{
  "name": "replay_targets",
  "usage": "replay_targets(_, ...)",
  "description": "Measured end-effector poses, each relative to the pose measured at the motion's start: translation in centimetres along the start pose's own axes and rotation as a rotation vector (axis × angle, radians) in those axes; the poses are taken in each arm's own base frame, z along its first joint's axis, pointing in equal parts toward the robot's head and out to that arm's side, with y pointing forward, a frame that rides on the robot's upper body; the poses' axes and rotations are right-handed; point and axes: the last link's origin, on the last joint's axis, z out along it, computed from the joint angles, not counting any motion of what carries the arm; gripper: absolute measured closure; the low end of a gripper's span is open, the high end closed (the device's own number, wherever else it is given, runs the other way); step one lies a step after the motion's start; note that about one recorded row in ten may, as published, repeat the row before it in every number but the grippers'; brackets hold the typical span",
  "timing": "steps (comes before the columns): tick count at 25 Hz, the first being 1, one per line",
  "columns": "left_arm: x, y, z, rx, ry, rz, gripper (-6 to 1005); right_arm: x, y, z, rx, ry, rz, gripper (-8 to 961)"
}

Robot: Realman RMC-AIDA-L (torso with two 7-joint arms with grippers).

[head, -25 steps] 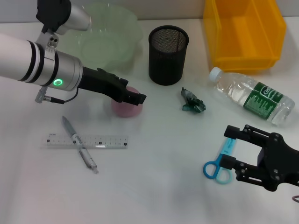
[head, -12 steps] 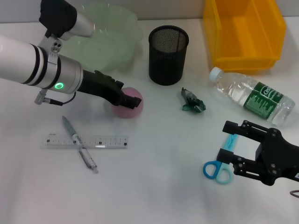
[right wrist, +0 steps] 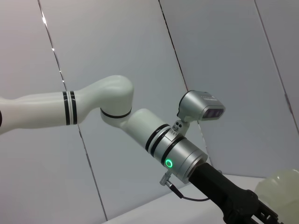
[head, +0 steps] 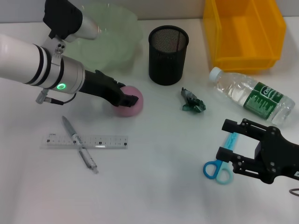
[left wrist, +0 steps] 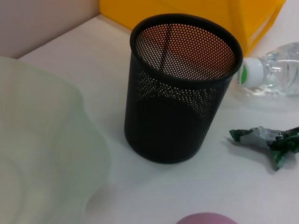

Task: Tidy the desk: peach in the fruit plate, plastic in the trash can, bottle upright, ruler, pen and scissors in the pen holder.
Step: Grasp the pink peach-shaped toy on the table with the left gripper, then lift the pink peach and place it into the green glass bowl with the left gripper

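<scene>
The pink peach (head: 132,108) lies on the desk in front of the pale green fruit plate (head: 112,42). My left gripper (head: 129,98) is down on top of it, open, with its fingers on either side. In the left wrist view only the peach's top (left wrist: 205,218) shows. My right gripper (head: 226,139) hangs open over the blade end of the blue scissors (head: 218,170). The crumpled green plastic (head: 192,101) lies right of the black mesh pen holder (head: 168,55). The bottle (head: 254,95) lies on its side. The clear ruler (head: 86,141) is crossed by the pen (head: 79,150).
The yellow bin (head: 245,32) stands at the back right, behind the bottle. The left wrist view shows the pen holder (left wrist: 182,93), the plate's rim (left wrist: 93,154) and the plastic (left wrist: 271,140). The right wrist view looks across at the left arm (right wrist: 173,149).
My left gripper has drawn back a little and sunk onto the peach. My right gripper has edged slightly away from the front edge, over the scissors.
</scene>
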Motion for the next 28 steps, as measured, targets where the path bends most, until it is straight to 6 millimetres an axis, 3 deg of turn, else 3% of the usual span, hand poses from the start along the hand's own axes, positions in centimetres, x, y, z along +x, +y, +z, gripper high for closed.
replay_targets(10,0.4,0.4,0.1,-0.001,-0.003,0.032,689,0.1,-0.2,-0.2,0.022,-0.002,0.001,211)
replay_targets(15,0.4,0.4,-0.1,-0.004,0.002,0.013,806,0.1,-0.2,-0.3,0.026,-0.002,0.002,211)
replay_targets(25,1.8,0.4,-3.0,0.023,0.137,-0.028,841,0.1,-0.2,-0.2,0.032,-0.015,0.004,212)
replay_targets(27,3.4,-0.5,-5.3,0.085,0.28,-0.056,848,0.1,-0.2,-0.1,0.031,-0.015,0.003,212)
replay_targets(28,3.4,-0.5,-5.3,0.085,0.28,-0.056,869,0.1,-0.2,-0.1,0.031,-0.015,0.003,212)
